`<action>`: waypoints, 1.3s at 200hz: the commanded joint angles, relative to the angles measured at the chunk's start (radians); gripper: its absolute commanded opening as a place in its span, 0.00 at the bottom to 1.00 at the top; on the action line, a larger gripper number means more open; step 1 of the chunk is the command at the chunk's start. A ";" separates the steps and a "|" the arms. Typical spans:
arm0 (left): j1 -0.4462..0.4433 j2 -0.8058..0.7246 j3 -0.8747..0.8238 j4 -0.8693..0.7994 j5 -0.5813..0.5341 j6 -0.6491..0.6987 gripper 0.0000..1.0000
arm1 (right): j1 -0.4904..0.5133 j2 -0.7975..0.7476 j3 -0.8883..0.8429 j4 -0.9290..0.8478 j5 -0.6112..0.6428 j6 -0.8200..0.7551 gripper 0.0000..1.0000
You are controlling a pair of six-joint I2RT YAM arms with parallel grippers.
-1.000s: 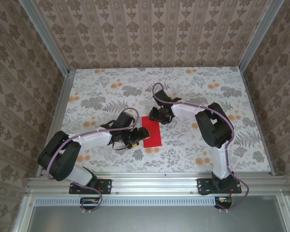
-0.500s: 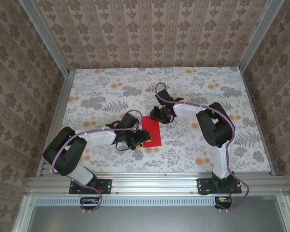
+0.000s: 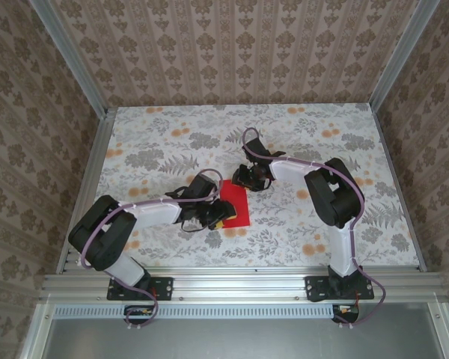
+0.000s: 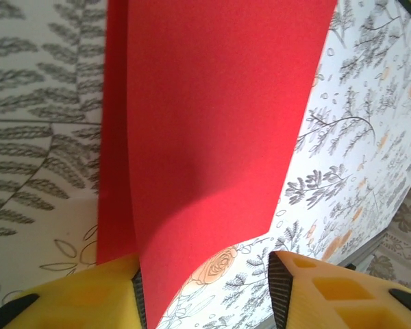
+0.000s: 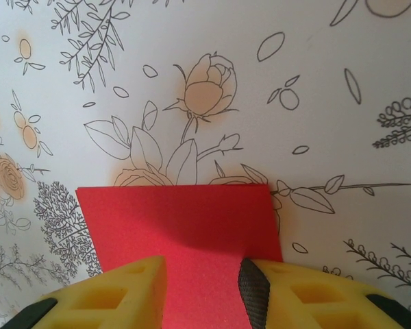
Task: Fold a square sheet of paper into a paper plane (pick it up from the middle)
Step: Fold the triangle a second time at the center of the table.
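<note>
The red square sheet of paper (image 3: 236,205) lies folded into a narrow rectangle at the table's middle. My left gripper (image 3: 215,218) is at its near-left end. In the left wrist view the sheet (image 4: 212,116) shows two layers, and the upper flap curls up against the left fingertip (image 4: 116,288). The left gripper (image 4: 205,296) is open, with bare table between the flap and the other finger. My right gripper (image 3: 248,179) is at the sheet's far end. In its wrist view the right gripper (image 5: 202,291) is open, its fingers apart and straddling the flat paper (image 5: 181,219).
The floral tablecloth (image 3: 322,134) covers the table. Patterned walls with metal corner posts (image 3: 71,60) close off the left, back and right. A metal rail (image 3: 232,284) runs along the near edge by the arm bases.
My left gripper has slid right onto the paper's near end while its jaws narrowed. The right gripper has stayed nearly still at the far end.
</note>
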 commanded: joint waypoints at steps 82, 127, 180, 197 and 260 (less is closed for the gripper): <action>-0.001 0.048 0.040 -0.082 -0.112 0.038 0.08 | -0.037 -0.062 -0.095 -0.004 -0.057 -0.035 0.39; 0.015 0.038 0.130 -0.357 -0.184 0.264 0.03 | -0.034 -0.171 -0.150 0.022 -0.181 -0.134 0.34; 0.040 0.060 0.206 -0.461 -0.182 0.374 0.02 | 0.000 -0.151 -0.172 0.044 -0.220 -0.158 0.27; 0.040 0.072 0.219 -0.461 -0.179 0.376 0.02 | 0.003 -0.126 -0.160 0.047 -0.221 -0.155 0.27; 0.040 0.071 0.229 -0.430 -0.145 0.350 0.14 | 0.003 -0.040 -0.120 0.011 -0.184 -0.156 0.24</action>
